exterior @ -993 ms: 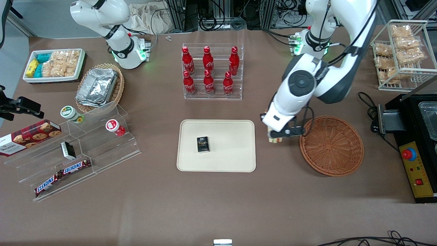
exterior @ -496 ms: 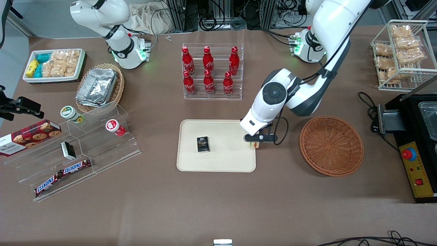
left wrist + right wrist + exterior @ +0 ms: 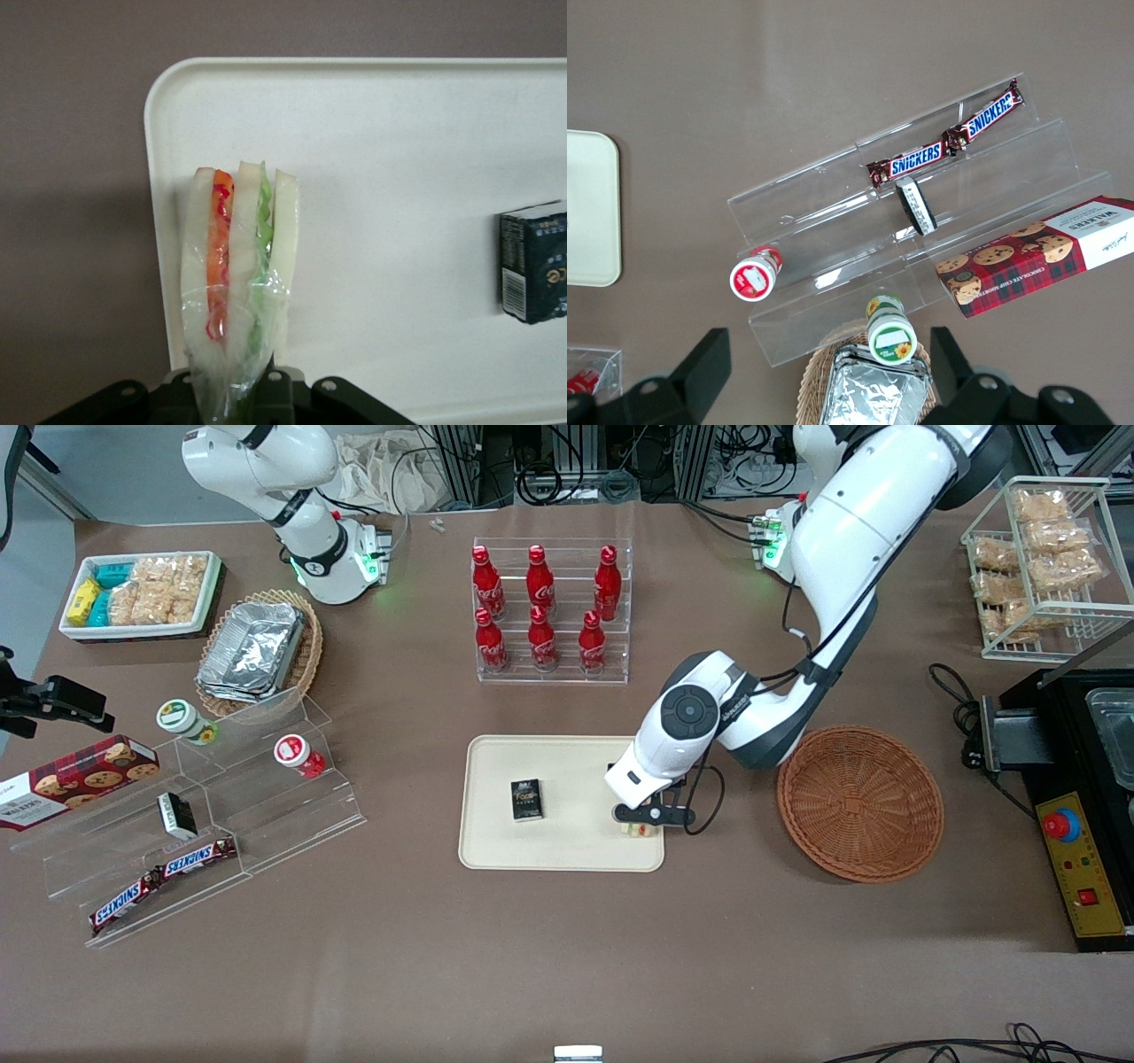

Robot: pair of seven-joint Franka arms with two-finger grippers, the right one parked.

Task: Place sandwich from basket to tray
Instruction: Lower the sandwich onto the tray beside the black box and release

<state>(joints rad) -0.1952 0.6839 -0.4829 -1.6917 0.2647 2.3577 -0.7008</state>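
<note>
Gripper (image 3: pixel 640 826) clamps sandwich (image 3: pixel 237 266) above tray (image 3: pixel 576 850) on brown table (image 3: pixel 532 957).

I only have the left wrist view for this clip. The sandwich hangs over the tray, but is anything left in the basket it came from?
Observer: No, the front view shows the basket with nothing in it.
Operator: Where is the gripper over the tray?
Observer: The gripper holds the sandwich above the tray, at its end nearest the basket.
Operator: Anything else on the tray?
Observer: Just one small dark box, apart from the sandwich, toward the parked arm's end.
</note>
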